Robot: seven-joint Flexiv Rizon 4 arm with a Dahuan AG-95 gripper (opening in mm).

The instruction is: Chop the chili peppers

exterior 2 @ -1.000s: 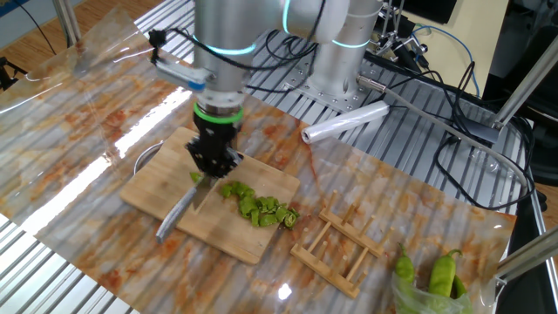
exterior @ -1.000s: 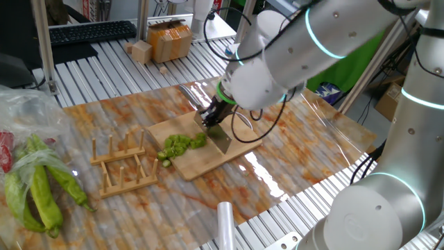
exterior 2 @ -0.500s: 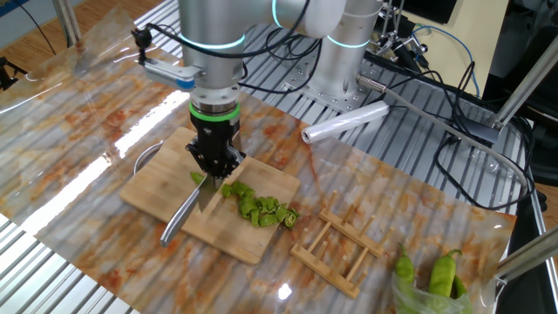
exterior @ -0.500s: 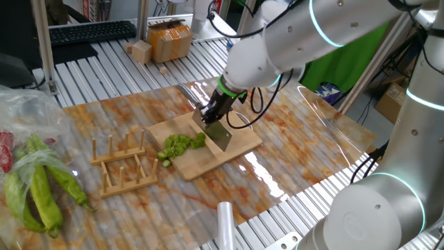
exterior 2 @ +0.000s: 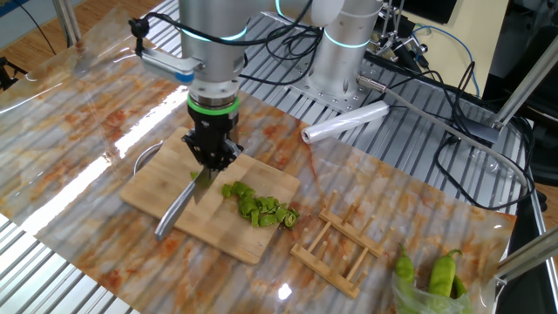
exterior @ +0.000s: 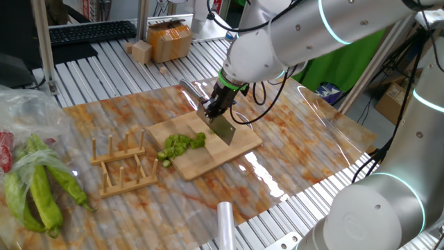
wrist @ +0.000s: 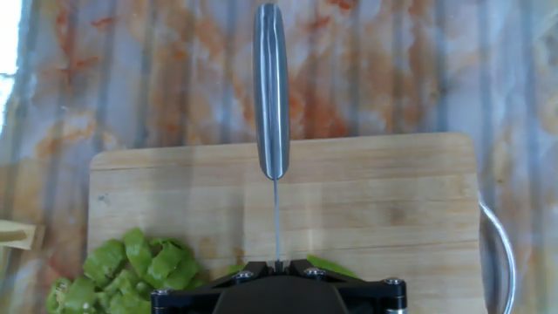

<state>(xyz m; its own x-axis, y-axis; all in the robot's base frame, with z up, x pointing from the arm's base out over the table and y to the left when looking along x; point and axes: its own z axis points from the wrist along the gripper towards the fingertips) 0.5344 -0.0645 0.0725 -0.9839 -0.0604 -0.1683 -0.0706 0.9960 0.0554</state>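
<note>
Vertically posed, the gripper (exterior 2: 212,155) clamps a knife (exterior 2: 185,199) over the cutting board (exterior 2: 153,187), chili pieces (exterior 2: 258,206) heaped just beside the blade.

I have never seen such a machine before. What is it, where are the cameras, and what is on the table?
It is a robot arm whose tool is shut on a kitchen knife. Two pictures come from fixed cameras on different sides of the table; the third camera sits on the hand and looks down along the knife. On the table lie a wooden cutting board with chopped green chili pieces, a small wooden rack, and whole long green peppers by a plastic bag.
</note>
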